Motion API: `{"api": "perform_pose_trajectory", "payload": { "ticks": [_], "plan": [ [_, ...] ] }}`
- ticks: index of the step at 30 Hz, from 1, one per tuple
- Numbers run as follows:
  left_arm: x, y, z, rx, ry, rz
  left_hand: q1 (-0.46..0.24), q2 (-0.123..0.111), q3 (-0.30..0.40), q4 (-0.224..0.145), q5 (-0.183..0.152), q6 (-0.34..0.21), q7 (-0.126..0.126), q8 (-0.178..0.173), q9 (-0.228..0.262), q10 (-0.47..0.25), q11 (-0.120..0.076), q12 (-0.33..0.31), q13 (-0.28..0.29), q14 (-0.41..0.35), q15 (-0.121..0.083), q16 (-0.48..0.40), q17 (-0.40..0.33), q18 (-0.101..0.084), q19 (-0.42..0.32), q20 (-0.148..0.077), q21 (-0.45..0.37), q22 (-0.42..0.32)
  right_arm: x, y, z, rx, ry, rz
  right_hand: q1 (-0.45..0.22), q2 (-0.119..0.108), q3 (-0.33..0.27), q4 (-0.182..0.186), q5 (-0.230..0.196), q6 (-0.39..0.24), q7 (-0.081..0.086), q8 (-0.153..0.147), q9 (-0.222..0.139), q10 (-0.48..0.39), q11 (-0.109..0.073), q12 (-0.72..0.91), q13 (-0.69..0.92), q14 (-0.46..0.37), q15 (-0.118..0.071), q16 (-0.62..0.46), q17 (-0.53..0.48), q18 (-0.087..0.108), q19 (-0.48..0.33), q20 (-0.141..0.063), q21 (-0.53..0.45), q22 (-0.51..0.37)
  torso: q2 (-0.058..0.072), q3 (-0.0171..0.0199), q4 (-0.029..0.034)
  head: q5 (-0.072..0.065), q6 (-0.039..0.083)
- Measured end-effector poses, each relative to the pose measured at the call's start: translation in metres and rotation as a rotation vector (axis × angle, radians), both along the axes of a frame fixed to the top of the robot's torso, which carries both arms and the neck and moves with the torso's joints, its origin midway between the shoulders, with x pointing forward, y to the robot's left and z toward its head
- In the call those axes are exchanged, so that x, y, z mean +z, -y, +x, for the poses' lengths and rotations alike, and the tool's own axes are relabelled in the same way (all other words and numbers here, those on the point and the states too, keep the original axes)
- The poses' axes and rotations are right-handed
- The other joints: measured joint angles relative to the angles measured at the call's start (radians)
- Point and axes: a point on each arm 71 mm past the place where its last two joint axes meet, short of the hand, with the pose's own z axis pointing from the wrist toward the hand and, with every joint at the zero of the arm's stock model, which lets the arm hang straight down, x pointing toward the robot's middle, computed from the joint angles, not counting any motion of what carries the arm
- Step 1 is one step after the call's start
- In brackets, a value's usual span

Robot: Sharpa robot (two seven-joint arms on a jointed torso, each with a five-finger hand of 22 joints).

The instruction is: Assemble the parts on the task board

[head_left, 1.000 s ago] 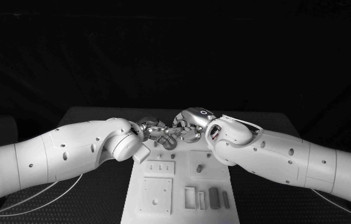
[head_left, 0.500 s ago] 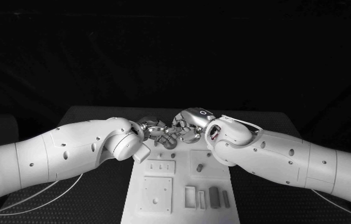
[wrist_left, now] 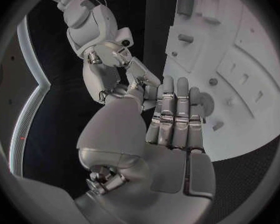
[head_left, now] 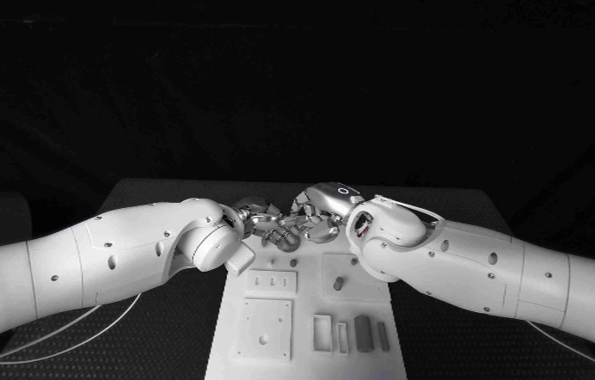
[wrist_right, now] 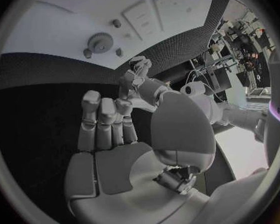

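Fingers (head_left: 279,225) of both hands meet above the task board (head_left: 310,346).

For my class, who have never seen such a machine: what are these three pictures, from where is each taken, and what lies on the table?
A robot with two white arms works at a black table. One picture looks down from its head; the round ones come from cameras behind each wrist. The left hand and the right hand meet above the far end of the task board, a white plate. Whether either hand holds anything cannot be told. Small grey parts stand in the board's slots, and a toothed wheel lies on it.
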Motion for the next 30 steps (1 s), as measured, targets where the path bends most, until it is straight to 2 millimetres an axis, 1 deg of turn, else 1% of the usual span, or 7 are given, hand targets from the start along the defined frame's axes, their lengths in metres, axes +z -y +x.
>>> {"api": "perform_pose_trajectory", "payload": {
  "ticks": [3, 9, 13, 15, 18, 22, 30],
  "plan": [
    [-0.0001, 0.0000, 0.0000, 0.000, -0.001, 0.000, 0.007, 0.007, 0.000, 0.000, 0.000, 0.000, 0.000, 0.000, 0.000, 0.000, 0.000, 0.000, 0.000, 0.000, 0.000, 0.000, 0.000, 0.000, -0.002, -0.002, 0.000, 0.000, -0.0002, 0.0000, -0.0001, -0.001, 0.000, 0.000, 0.000, 0.000, 0.000, 0.000, 0.000, 0.000, 0.000, -0.002, 0.000, 0.000, 0.000, 0.000, 0.000, 0.001, 0.001, 0.000, -0.001, 0.000, 0.000, 0.000, 0.000, 0.000, 0.000, 0.0003, -0.0001, 0.001, -0.001],
    [-0.0002, 0.0000, -0.0001, 0.001, -0.002, 0.001, 0.086, 0.030, -0.009, -0.003, 0.003, 0.003, -0.003, 0.000, 0.000, 0.002, -0.002, 0.000, 0.005, 0.000, 0.000, 0.000, 0.000, 0.000, -0.004, -0.004, 0.000, 0.000, -0.0004, 0.0001, 0.0001, -0.001, -0.001, -0.001, 0.001, -0.001, 0.000, 0.000, 0.000, 0.000, 0.000, 0.001, 0.000, 0.000, 0.000, 0.000, 0.000, 0.001, 0.001, 0.000, -0.001, 0.000, 0.000, 0.000, 0.000, 0.000, 0.000, 0.0005, 0.0000, 0.001, -0.002],
    [-0.0002, 0.0003, -0.0005, 0.000, -0.003, 0.000, 0.152, 0.043, -0.014, -0.008, 0.054, 0.010, -0.004, -0.007, -0.001, 0.004, -0.004, 0.000, 0.009, 0.000, 0.000, 0.000, 0.000, 0.000, -0.008, -0.003, 0.000, 0.000, -0.0011, 0.0008, 0.0010, -0.004, -0.002, -0.004, 0.001, -0.001, 0.000, 0.000, 0.000, 0.000, 0.000, 0.004, 0.000, 0.000, 0.000, 0.000, 0.000, 0.001, 0.001, 0.000, -0.001, 0.000, 0.000, 0.000, 0.000, 0.000, 0.000, 0.0002, -0.0001, 0.001, -0.004],
    [-0.0001, 0.0003, -0.0006, -0.001, -0.004, -0.001, 0.181, 0.046, -0.013, -0.018, 0.065, 0.012, -0.005, -0.008, -0.002, 0.007, -0.007, 0.000, 0.011, 0.000, 0.000, 0.000, 0.000, 0.000, -0.011, -0.003, 0.000, 0.000, -0.0015, 0.0011, 0.0013, -0.005, -0.003, -0.005, 0.000, -0.003, 0.000, 0.000, 0.000, 0.000, 0.000, 0.004, 0.000, 0.000, 0.000, 0.000, 0.000, 0.001, 0.001, 0.000, -0.001, 0.000, 0.000, 0.000, 0.000, 0.000, 0.000, 0.0002, -0.0002, 0.000, -0.005],
    [0.0003, 0.0003, -0.0007, -0.001, -0.003, -0.002, 0.221, 0.040, 0.020, -0.011, 0.036, 0.020, -0.006, -0.009, -0.002, 0.011, -0.004, 0.000, 0.013, 0.000, 0.000, 0.000, -0.002, 0.000, -0.011, -0.003, 0.000, 0.001, -0.0022, 0.0019, 0.0018, -0.007, -0.005, -0.008, 0.000, -0.003, 0.000, 0.000, 0.000, 0.000, 0.000, 0.004, 0.000, 0.000, 0.000, 0.000, 0.000, 0.001, 0.001, 0.000, 0.000, 0.000, 0.000, 0.000, 0.000, 0.000, 0.000, 0.0002, -0.0005, -0.002, -0.005],
    [0.0006, 0.0002, -0.0008, -0.001, -0.003, -0.004, 0.230, 0.049, 0.027, -0.009, 0.036, 0.027, -0.013, -0.009, 0.001, 0.014, -0.008, 0.000, 0.014, 0.000, 0.000, 0.000, -0.002, 0.000, -0.011, -0.003, 0.000, 0.001, -0.0031, 0.0030, 0.0021, -0.010, -0.008, -0.013, 0.001, -0.004, 0.000, 0.000, 0.000, 0.001, 0.000, 0.004, 0.000, 0.000, 0.000, 0.000, 0.000, 0.001, 0.001, 0.000, -0.001, 0.000, 0.000, 0.000, 0.000, 0.000, 0.000, 0.0002, -0.0006, -0.003, -0.006],
    [0.0005, -0.0007, -0.0010, 0.000, -0.006, -0.008, 0.230, 0.049, 0.035, -0.004, 0.037, 0.032, -0.018, -0.006, 0.001, 0.017, -0.011, 0.000, 0.016, 0.000, 0.000, 0.000, -0.002, 0.000, -0.011, -0.003, 0.000, 0.001, -0.0033, 0.0026, 0.0018, -0.009, -0.010, -0.014, 0.002, -0.005, 0.001, -0.002, 0.000, 0.003, -0.002, 0.004, 0.000, 0.000, 0.000, 0.000, 0.000, 0.001, 0.001, 0.000, -0.001, 0.000, 0.000, 0.000, 0.000, 0.000, 0.000, 0.0004, 0.0000, -0.005, -0.008]
  ]
}}
